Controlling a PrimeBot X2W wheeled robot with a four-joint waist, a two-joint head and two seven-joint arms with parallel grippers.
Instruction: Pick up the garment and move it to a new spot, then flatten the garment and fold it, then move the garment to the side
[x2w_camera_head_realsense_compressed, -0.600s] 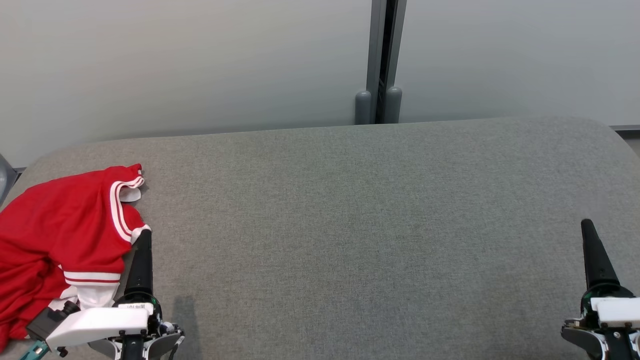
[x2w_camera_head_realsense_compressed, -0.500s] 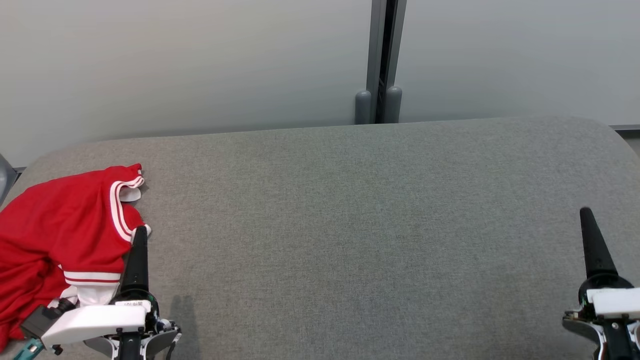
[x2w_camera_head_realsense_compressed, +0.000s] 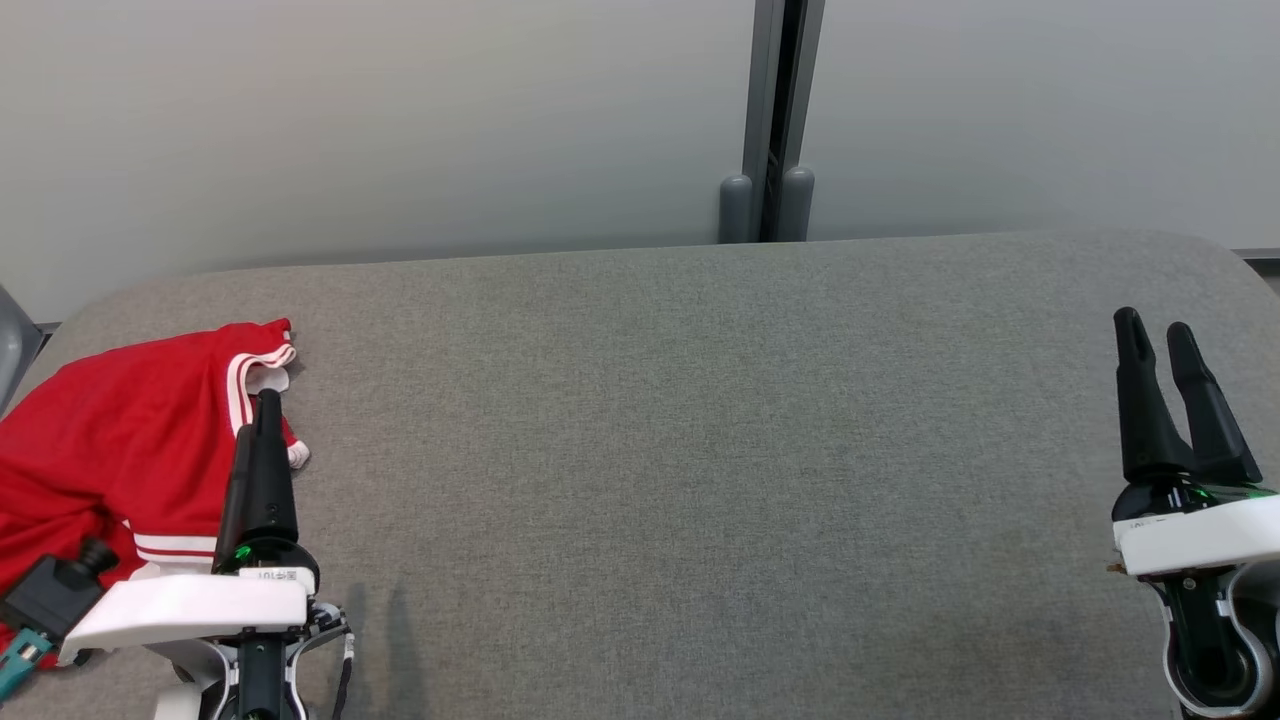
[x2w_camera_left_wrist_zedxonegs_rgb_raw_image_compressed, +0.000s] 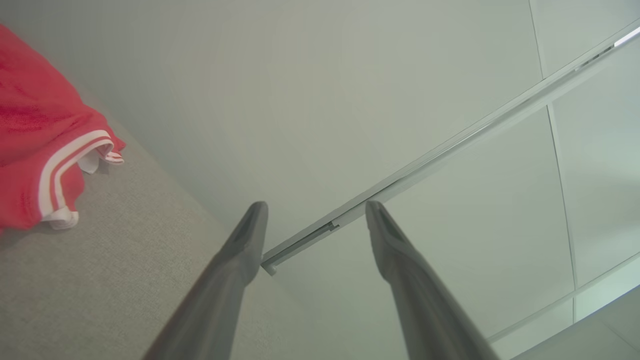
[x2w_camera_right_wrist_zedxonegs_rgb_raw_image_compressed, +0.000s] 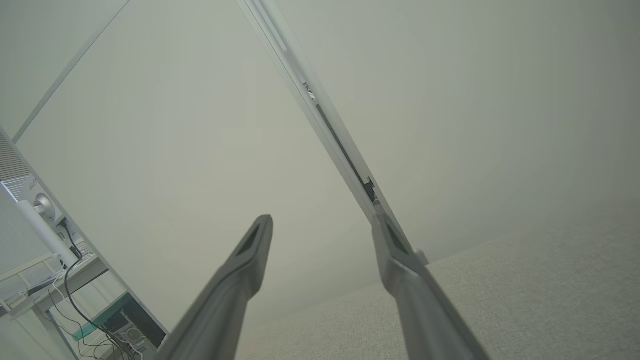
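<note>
Table (x2w_camera_head_realsense_compressed: 700, 450), grey cloth top: broad, bare across the middle; judged the best new spot
Garment (x2w_camera_head_realsense_compressed: 110, 430), red: crumpled heap at the table's far left, white-striped trim (x2w_camera_head_realsense_compressed: 240, 385) towards the centre
Left gripper (x2w_camera_left_wrist_zedxonegs_rgb_raw_image_compressed: 315, 206): jaws wide, empty, by the heap's right edge, aimed at the wall (x2w_camera_head_realsense_compressed: 400, 120); advice: tip down, pinch a thick fold inside the trim, lift clear before carrying
Right gripper (x2w_camera_head_realsense_compressed: 1152, 322): jaws wide, empty, far right, well apart from the garment
</note>
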